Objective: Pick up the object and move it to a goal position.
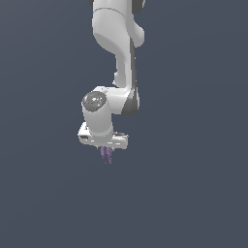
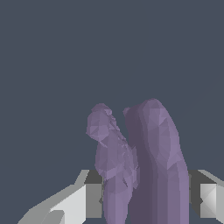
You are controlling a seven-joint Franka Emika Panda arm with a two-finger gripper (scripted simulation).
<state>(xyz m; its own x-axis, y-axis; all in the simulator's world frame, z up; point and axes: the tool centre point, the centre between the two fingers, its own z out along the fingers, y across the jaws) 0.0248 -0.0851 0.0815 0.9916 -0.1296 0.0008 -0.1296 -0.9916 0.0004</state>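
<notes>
Exterior view, arm: we see the white Panda arm [image 1: 116, 58] come down from the top centre of the frame, its wrist bent toward the lower left.
Exterior view, end effector: the end effector [image 1: 105, 151] sits just below frame centre, pointing down; its fingers are mostly hidden behind the white hand body.
Exterior view, object: we note the purple object [image 1: 106, 156] poking out directly beneath the hand, small and narrower than it, hanging against the plain grey-blue background.
Exterior view, worktop: we cannot make out any edge or shadow, so we cannot tell whether the object touches a surface.
Wrist view, object: the object [image 2: 144, 166] fills the lower centre as two upright lobes, a thin knobbly one beside a thicker smooth one.
Wrist view, end effector: we see one dark-padded finger [image 2: 92, 192] touching the thin lobe and the other finger [image 2: 202, 194] against the thick lobe, so the end effector [image 2: 146, 197] is clamped on the object.
</notes>
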